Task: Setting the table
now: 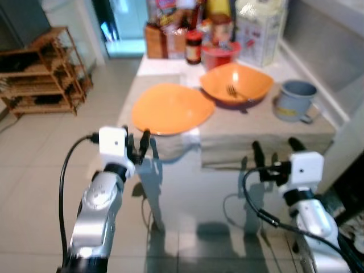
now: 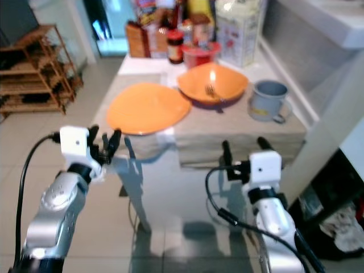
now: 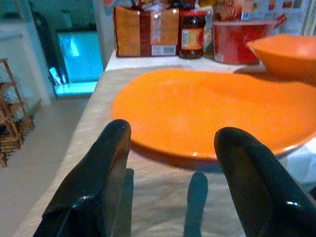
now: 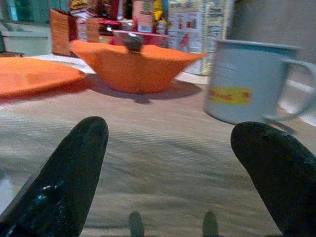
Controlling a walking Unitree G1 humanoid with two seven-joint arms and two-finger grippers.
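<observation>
I hold both the left gripper (image 1: 138, 143) and right gripper (image 1: 276, 149) open before the table (image 1: 256, 128), the left facing the orange plate (image 1: 170, 108), the right facing the orange bowl and grey mug.

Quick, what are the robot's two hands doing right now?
Left gripper: open, holding nothing, at the flat orange plate.
Right gripper: open, holding nothing, before the table edge.

Wooden rack (image 1: 45, 71) beside tiled floor (image 1: 34, 187)

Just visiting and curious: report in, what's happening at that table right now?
Both jaws open, empty: left gripper facing orange plate, right gripper at table edge. Fork in orange bowl, grey mug alongside. Nothing blocking.
</observation>
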